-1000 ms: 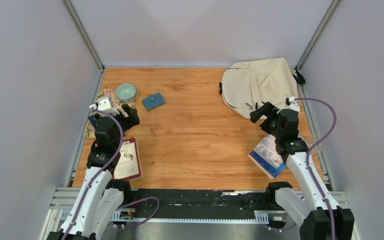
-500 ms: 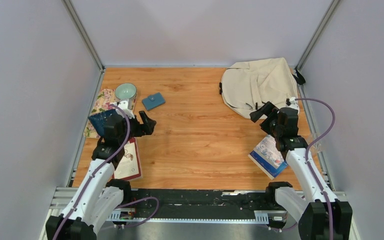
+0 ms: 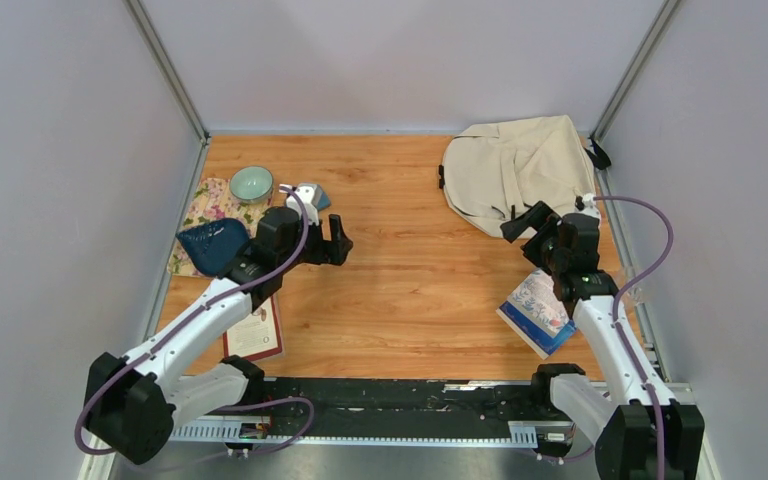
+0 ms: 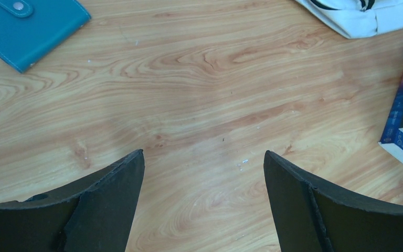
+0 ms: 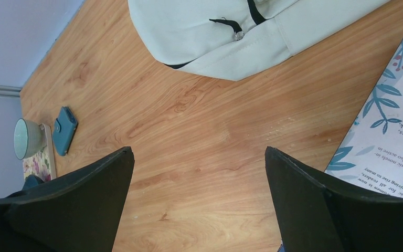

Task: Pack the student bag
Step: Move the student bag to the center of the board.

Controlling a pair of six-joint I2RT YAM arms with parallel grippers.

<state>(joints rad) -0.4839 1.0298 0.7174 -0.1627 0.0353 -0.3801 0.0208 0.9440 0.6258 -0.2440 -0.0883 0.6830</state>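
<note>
Orange-brown wood-grain tabletop (image 3: 410, 290), closed in on 3 sides by plain pale grey wall panels (image 3: 400, 60), with slanting metal frame posts (image 3: 165, 68) at the 2 far corners. Black rail (image 3: 390, 395) along the near edge.

In the far right corner, lying flat: large cream-beige fabric backpack (image 3: 515, 170), rounded end toward the table's middle, crossed by thin black zipper lines, black strap end poking out at its right edge.

Just on its near side, close to a floral-cover book (image 3: 538, 312): right gripper (image 3: 523, 222), jaws spread wide, grasping nothing. Over bare wood left of centre, well apart from the backpack: left gripper (image 3: 338, 240), likewise spread and empty, near a small teal snap wallet (image 4: 29, 26).
</note>
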